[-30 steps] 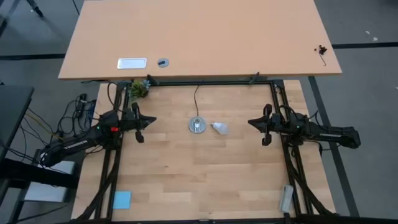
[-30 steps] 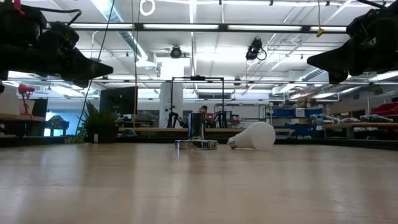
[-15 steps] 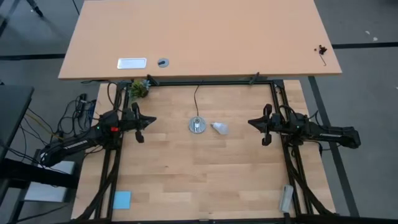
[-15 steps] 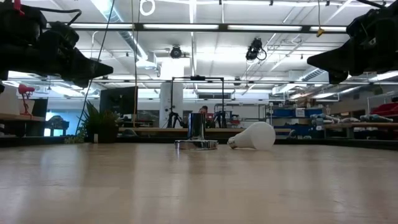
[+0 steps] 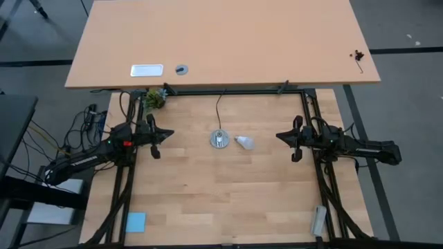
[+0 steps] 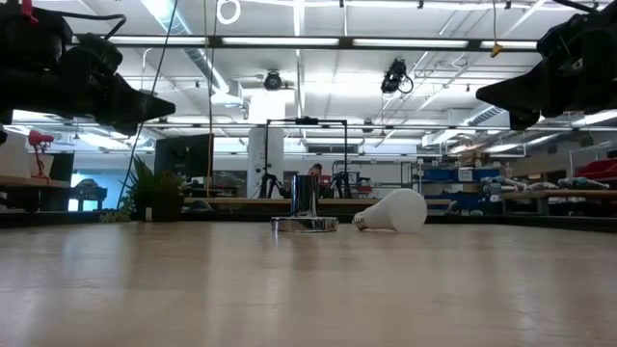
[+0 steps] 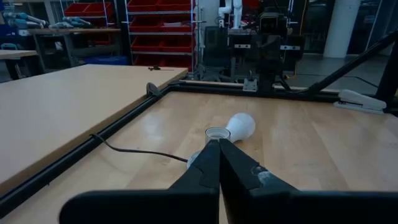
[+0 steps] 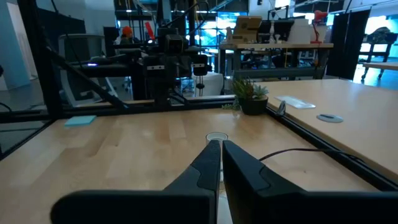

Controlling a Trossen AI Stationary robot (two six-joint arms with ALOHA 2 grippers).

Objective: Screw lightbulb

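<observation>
Wooden table (image 5: 228,200) in a workshop, shelving behind | lightbulb (image 5: 244,142) on its side mid-table, just beside the silver socket (image 5: 219,140), apart from it, socket holds nothing | black cord (image 5: 218,111) runs from socket to far edge | left gripper (image 5: 155,139) at left edge, fingers together | right gripper (image 5: 293,141) at right edge, fingers together | both well apart from bulb

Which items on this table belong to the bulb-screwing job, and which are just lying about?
Job:
- lightbulb, lying on its side
- socket with black cord

Lying about:
- blue pad
- small plant
- stapler
</observation>
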